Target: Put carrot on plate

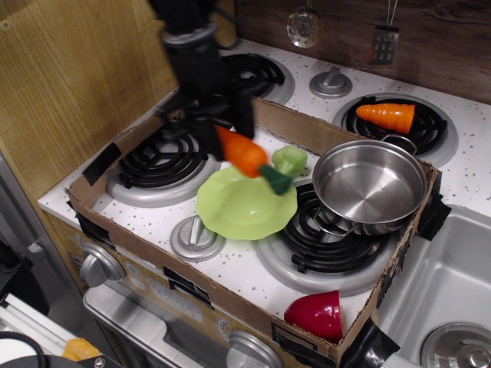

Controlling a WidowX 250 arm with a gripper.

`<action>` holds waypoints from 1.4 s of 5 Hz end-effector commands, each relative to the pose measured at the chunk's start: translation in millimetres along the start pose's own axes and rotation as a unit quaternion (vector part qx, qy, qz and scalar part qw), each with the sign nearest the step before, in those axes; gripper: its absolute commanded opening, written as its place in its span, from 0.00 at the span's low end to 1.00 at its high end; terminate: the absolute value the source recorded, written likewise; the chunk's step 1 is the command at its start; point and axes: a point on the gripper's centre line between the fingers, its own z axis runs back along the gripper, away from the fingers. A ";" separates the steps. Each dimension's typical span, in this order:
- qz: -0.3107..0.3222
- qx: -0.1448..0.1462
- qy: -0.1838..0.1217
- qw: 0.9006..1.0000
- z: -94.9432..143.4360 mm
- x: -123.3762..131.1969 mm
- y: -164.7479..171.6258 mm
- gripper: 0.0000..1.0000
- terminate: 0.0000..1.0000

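Now we are holding the carrot [244, 155] in our gripper [217, 125], the fingers closed on its orange upper end. It is hanging in the air, tilted, with its green stem end pointing down and to the right. That stem is sitting over the far right edge of the plate [238, 211], just beside the green broccoli [289, 159] as we see it. The carrot is not touching the plate.

The plate is lying flat inside a cardboard tray [307, 132] laid over the stove [476, 165], between the left burner [157, 165] and the steel pot [370, 184]. The pot is resting on the right burner inside the tray. A red bowl [318, 314] is lying tipped in the near right corner of the tray. Outside the tray, a ridged orange cone [387, 116] is lying on the far right burner. A ladle [304, 25] and a spatula [383, 42] are hanging on the far wall. Our arm is coming down from the top, over the far left of the tray, slightly blurred.
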 end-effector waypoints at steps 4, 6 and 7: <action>0.011 -0.008 0.024 1.000 -23.7 -5.6 -1.5 1.00 0.00; 0.024 0.019 -0.031 0.999 19.0 -22.4 -16.4 1.00 0.00; 0.027 0.058 -0.059 0.996 49.0 -33.8 -30.2 1.00 0.00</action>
